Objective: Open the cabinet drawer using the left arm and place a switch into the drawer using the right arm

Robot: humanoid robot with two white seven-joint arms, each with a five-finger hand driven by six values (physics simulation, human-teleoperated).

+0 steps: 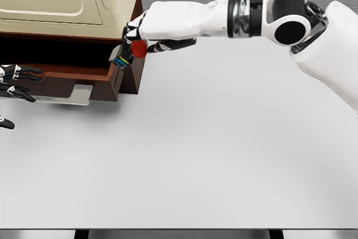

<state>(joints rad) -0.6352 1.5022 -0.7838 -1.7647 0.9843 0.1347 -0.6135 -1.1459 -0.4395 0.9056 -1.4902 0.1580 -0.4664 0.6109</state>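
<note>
Switch, a small grey-bodied unit with a round red button and blue-yellow terminal markings [127,53], sits in the upper-middle-left of the frame, clasped in the curled fingers of the right hand [140,40]. It hangs at the right front corner of the dark brown wooden drawer [72,76], apparently just above or against the corner wall; which of the two I cannot tell.

Drawer stands pulled out of the cream-topped brown cabinet [67,4] at upper left, its flat grey metal handle [70,94] projecting toward the white table [212,155]. Opening step judged complete.

Left hand [17,85] shows only as black fingertips at the left edge, beside the drawer front, fingers spread and gripping nothing.

Step in hand: placement, late stage. Switch looks to be over the rim rather than over the cavity. Next move likely calls for carrying the right hand further toward frame left, past the side wall, lowering into the cavity, then releasing. Risk: release now could drop the switch onto the rim or outside.
</note>
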